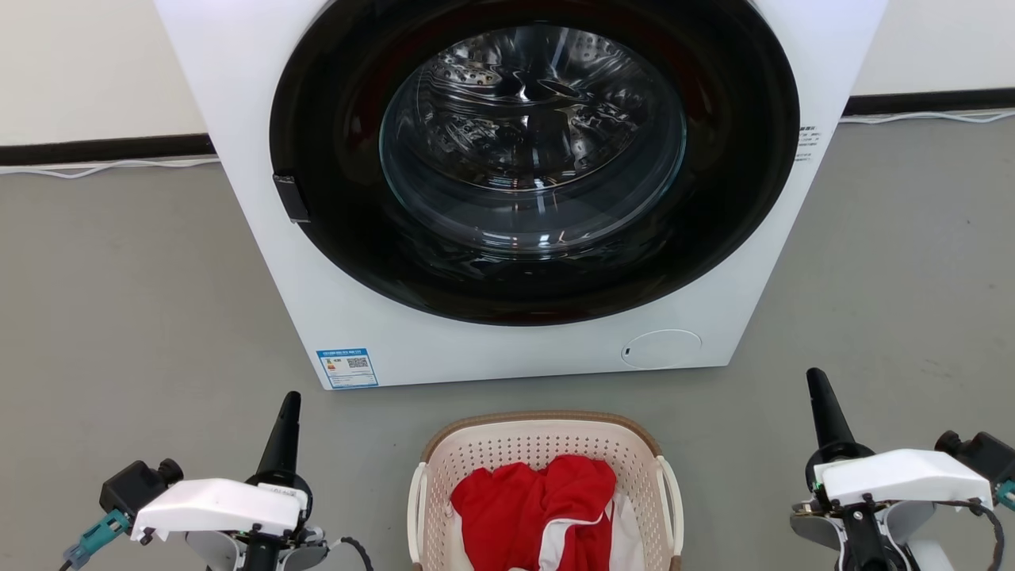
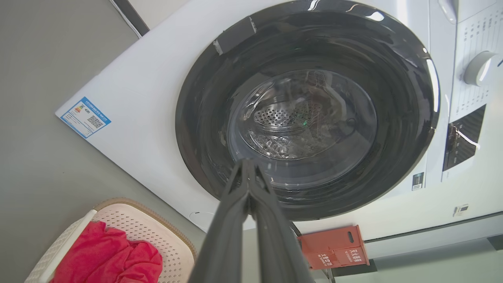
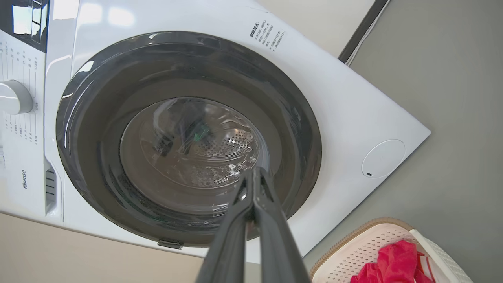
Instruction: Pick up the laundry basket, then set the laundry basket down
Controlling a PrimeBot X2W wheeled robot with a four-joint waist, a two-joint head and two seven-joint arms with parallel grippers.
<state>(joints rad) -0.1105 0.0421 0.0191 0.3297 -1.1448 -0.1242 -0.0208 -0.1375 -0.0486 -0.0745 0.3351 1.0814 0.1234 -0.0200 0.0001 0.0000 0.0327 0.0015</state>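
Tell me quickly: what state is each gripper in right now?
Left gripper: closed, holding nothing, apart from the cream perforated plastic laundry basket.
Right gripper: closed, holding nothing, also clear of the basket.

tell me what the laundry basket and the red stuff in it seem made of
Laundry basket: likely moulded plastic, matte cream, given its even rows of holes; the brown rim only looks woven. Red cloth: soft fabric, judging by its folds and white trim.

The head view looks forward and down at the washer (image 1: 507,349) and basket (image 1: 507,452). Both wrist views, rolled sideways, face the washer close up. All three share its door (image 2: 302,125) and the basket.
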